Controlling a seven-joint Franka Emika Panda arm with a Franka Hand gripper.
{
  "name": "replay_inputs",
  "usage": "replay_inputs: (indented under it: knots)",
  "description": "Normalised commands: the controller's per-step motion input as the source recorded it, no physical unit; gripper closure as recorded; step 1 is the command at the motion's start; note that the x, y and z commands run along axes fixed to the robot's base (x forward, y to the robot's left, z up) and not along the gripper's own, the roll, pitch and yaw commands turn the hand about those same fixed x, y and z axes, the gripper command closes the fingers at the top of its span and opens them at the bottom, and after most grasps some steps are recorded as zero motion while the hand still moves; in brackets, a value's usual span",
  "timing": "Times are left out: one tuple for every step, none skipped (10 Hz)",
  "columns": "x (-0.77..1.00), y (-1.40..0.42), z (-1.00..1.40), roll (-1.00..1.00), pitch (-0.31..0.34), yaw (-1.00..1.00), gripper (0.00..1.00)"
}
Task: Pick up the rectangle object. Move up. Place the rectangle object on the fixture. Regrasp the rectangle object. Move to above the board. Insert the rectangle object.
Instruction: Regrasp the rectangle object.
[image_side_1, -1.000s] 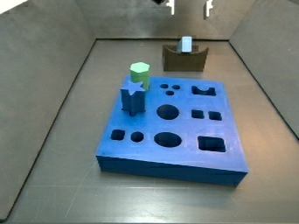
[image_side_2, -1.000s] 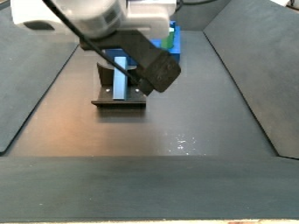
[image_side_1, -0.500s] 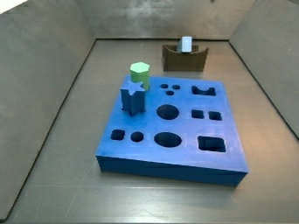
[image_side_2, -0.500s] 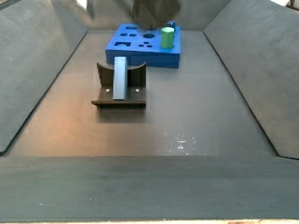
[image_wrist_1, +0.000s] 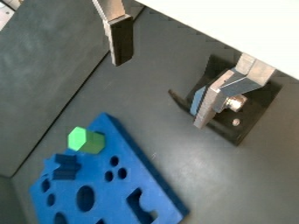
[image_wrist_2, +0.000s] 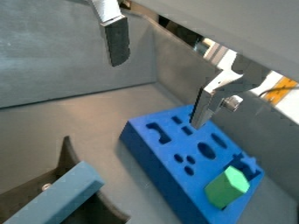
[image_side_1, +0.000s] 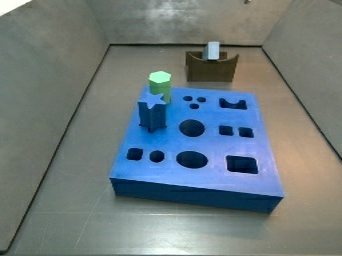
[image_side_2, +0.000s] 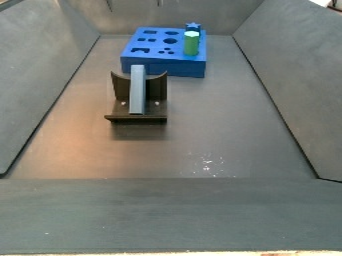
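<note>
Four grey walls slope up around the dark floor, leaving wide bare floor on all sides of the pieces in both side views. Biggest item is the blue board, lying flat mid-floor, its edges well clear of every wall; dark cutouts cover its top. It also shows in both wrist views and at the far end in a side view. Standing in the board near one long edge are a green peg and a dark blue star peg, close together. Beyond the board's short end, apart from it, sits the dark fixture, with open floor between it and the back wall. Resting in the fixture's dipped middle is the pale grey-blue rectangle object; in a side view it stands upright above the raised sides, in another it runs along the fixture.

Gripper hangs high over the floor, off both side views; wrist views only. Fingers spread wide apart, nothing between them, well above the rectangle object and fixture.
</note>
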Motion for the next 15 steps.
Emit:
replay_inputs:
  knots:
    - [-0.04,-0.03,0.02,1.00,0.009,0.01,0.00]
    - [-0.04,-0.03,0.03,1.00,0.006,0.01,0.00]
    - [-0.05,-0.03,0.02,1.00,0.000,0.01,0.00]
    - [-0.04,-0.03,0.01,1.00,-0.004,0.01,0.00]
    - [-0.04,-0.03,0.01,1.00,-0.010,0.01,0.00]
    - [-0.04,-0.03,0.01,1.00,-0.013,0.01,0.00]
    - [-0.04,-0.03,0.01,1.00,-0.020,0.01,0.00]
    - [-0.04,-0.02,0.01,1.00,-0.023,0.01,0.00]
    - [-0.03,-0.03,0.01,1.00,-0.030,0.01,0.00]
    - [-0.03,-0.03,0.01,1.00,-0.035,0.02,0.00]
    - [-0.03,-0.03,0.01,1.00,-0.039,0.02,0.00]
    - [-0.02,-0.02,0.01,1.00,-0.045,0.02,0.00]
    - [-0.02,-0.02,0.01,1.00,-0.050,0.02,0.00]
    - [-0.02,-0.02,0.01,1.00,-0.054,0.02,0.00]
    - [-0.02,-0.02,0.01,1.00,-0.059,0.02,0.00]
